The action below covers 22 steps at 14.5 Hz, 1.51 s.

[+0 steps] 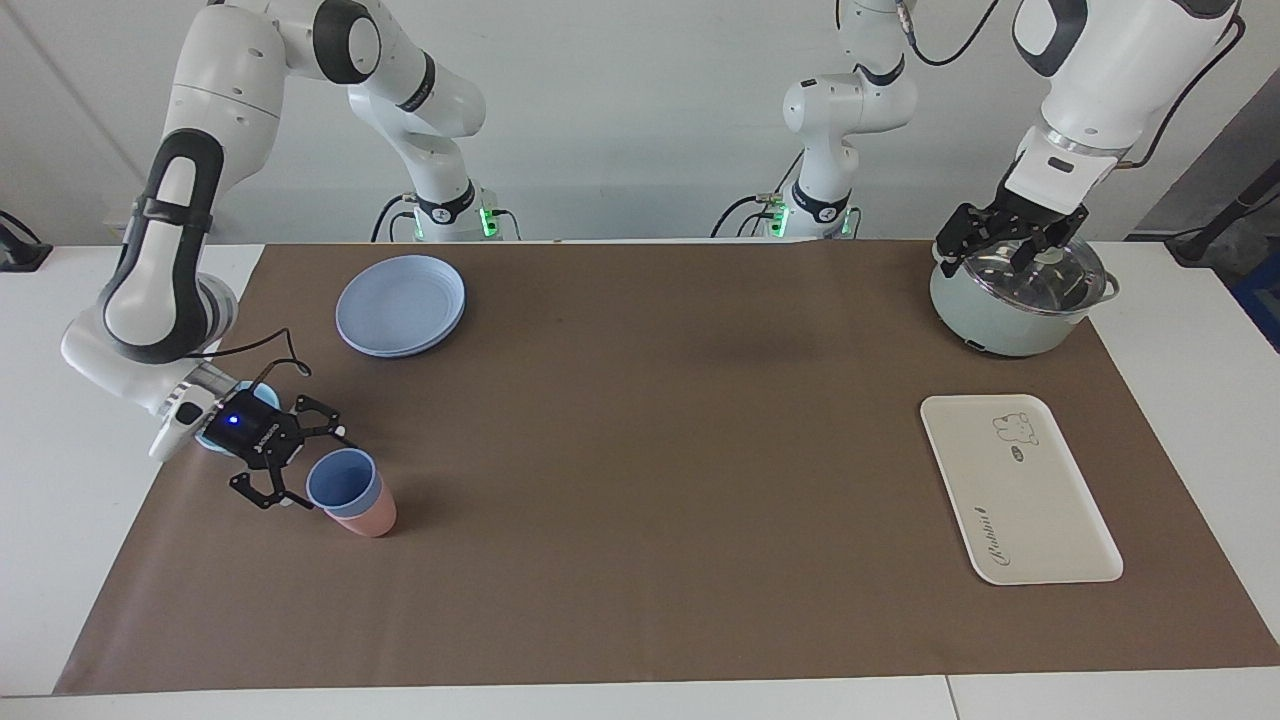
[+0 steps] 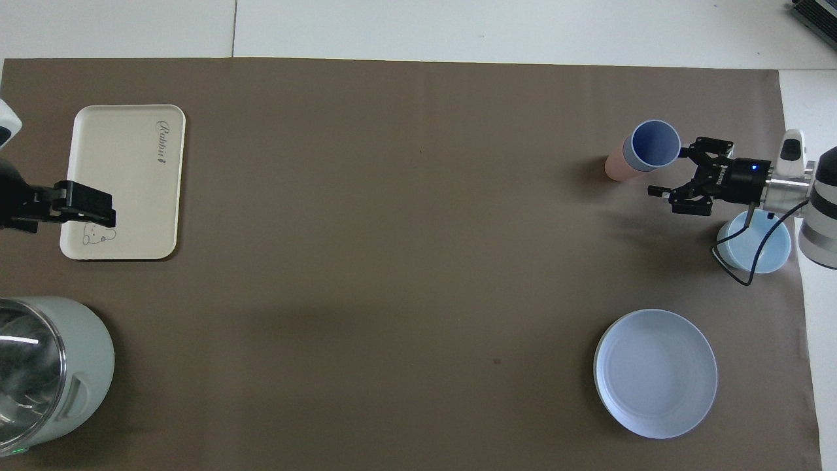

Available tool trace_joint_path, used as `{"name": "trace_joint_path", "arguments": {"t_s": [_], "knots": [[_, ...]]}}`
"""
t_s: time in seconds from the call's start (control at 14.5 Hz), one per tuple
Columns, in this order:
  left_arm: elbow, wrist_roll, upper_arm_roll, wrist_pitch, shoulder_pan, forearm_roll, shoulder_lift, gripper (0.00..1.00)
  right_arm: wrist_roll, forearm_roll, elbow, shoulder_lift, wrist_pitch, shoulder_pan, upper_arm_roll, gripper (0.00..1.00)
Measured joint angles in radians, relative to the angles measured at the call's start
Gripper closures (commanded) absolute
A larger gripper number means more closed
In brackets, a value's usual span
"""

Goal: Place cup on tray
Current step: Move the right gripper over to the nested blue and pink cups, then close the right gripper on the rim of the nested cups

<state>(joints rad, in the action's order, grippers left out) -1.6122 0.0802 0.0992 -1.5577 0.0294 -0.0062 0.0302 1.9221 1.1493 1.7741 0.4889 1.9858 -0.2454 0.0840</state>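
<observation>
On a white desk (image 1: 1180,380) against a pale wall, a brown mat (image 1: 650,450) carries every object. At the right arm's end, the blue cup (image 1: 343,482) sits nested in a pink cup (image 1: 368,518), both upright on the mat. The right gripper (image 1: 303,463) hangs low just beside the blue cup with its jaws spread, holding nothing. A light-blue bowl (image 2: 752,245) lies under that arm's wrist, and stacked blue plates (image 1: 401,303) rest nearer the robots. Well apart, toward the left arm's end, lies the cream tray (image 1: 1018,487), bare. The left gripper (image 1: 1008,245) hovers open over the tray, beside a pale-green pot (image 1: 1015,298) with a glass lid (image 1: 1040,272).
</observation>
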Motion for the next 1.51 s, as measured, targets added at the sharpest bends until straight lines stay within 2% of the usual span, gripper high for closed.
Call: {"name": "trace_joint_path", "arguments": {"t_s": [1.51], "knots": [[-0.003, 0.000, 0.000, -0.017, 0.000, 0.000, 0.000, 0.00, 0.085, 0.164, -0.038, 0.067, 0.014, 0.027, -0.015, 0.00]]}}
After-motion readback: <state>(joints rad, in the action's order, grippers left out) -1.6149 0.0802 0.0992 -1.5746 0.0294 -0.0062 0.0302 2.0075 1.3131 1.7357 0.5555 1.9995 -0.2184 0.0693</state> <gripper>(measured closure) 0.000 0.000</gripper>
